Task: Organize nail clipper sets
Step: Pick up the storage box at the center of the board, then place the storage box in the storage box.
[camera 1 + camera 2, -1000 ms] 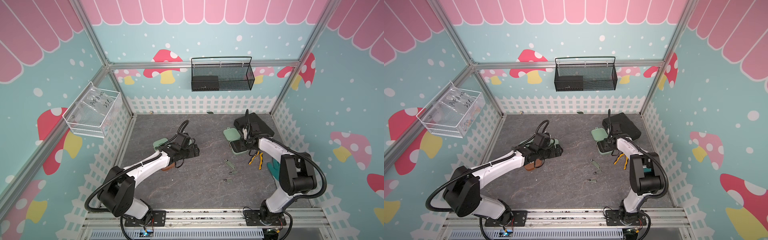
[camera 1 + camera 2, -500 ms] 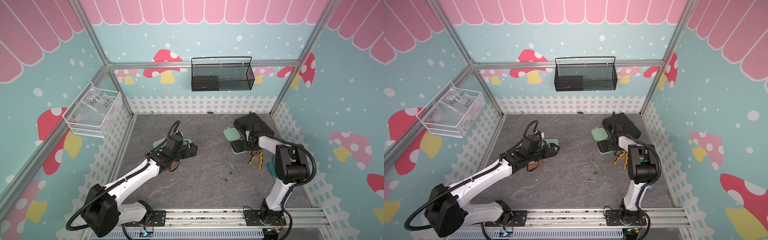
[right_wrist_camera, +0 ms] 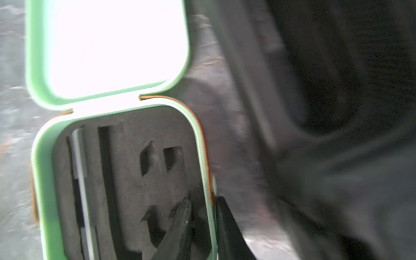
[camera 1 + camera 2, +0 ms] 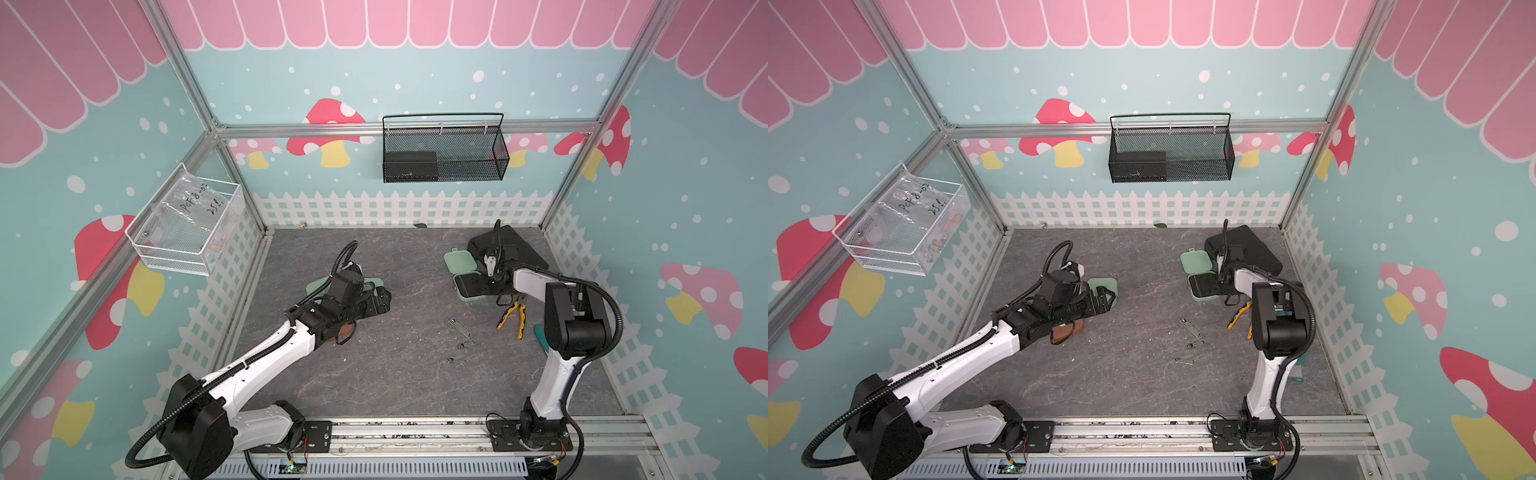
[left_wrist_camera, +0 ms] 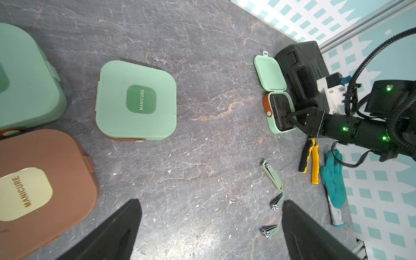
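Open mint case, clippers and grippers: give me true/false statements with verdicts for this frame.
1. The mint case by the right gripper has its lid open. True.
2. The left gripper holds a clipper. False: its jaws stand open and empty.
3. Three clippers lie loose on the table. True.
4. The brown case is open. False: it is closed.
5. Both right fingers are inside the mint case. False: one finger is inside, the other outside its wall.

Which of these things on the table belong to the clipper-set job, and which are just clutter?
Job: open mint case, closed mint case, another mint case, brown case, three loose clippers.
Lying about: black tool case, yellow-handled pliers, teal glove.
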`<action>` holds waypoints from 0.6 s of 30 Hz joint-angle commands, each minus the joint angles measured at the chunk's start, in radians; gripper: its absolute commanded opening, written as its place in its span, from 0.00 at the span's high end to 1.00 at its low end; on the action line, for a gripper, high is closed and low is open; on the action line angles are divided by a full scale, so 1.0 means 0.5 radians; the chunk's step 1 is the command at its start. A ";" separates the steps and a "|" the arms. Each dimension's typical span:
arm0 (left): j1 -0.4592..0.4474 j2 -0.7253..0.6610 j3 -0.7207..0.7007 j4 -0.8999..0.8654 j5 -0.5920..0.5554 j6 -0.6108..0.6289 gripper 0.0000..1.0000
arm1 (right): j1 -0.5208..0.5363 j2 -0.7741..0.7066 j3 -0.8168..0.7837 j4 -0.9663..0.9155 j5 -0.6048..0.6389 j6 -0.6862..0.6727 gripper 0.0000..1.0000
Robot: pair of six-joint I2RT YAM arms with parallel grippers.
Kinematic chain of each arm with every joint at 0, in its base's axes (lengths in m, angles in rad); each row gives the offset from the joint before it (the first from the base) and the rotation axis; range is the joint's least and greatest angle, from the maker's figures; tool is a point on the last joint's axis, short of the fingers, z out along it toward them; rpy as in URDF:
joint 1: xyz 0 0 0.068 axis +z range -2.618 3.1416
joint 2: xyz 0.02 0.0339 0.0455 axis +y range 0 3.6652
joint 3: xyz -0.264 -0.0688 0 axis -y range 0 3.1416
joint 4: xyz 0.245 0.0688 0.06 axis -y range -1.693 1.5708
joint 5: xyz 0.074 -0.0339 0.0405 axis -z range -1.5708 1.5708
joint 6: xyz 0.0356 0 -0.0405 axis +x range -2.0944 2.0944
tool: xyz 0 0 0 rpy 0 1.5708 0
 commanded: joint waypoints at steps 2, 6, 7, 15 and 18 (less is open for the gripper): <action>-0.001 -0.031 0.012 -0.048 -0.041 0.035 0.00 | 0.213 0.102 -0.005 -0.130 -0.091 -0.055 0.78; -0.001 -0.025 0.018 -0.066 -0.039 0.035 0.00 | 0.430 0.118 -0.018 -0.143 -0.072 -0.008 0.79; -0.002 -0.029 0.015 -0.071 -0.039 0.035 0.00 | 0.481 0.118 -0.032 -0.138 -0.074 0.005 0.79; 0.004 -0.045 0.018 -0.146 -0.018 0.037 0.00 | 0.766 -0.048 -0.266 -0.112 -0.040 0.137 0.79; 0.006 -0.063 0.003 -0.180 -0.020 0.038 0.00 | 0.867 -0.185 -0.398 -0.120 -0.013 0.198 0.79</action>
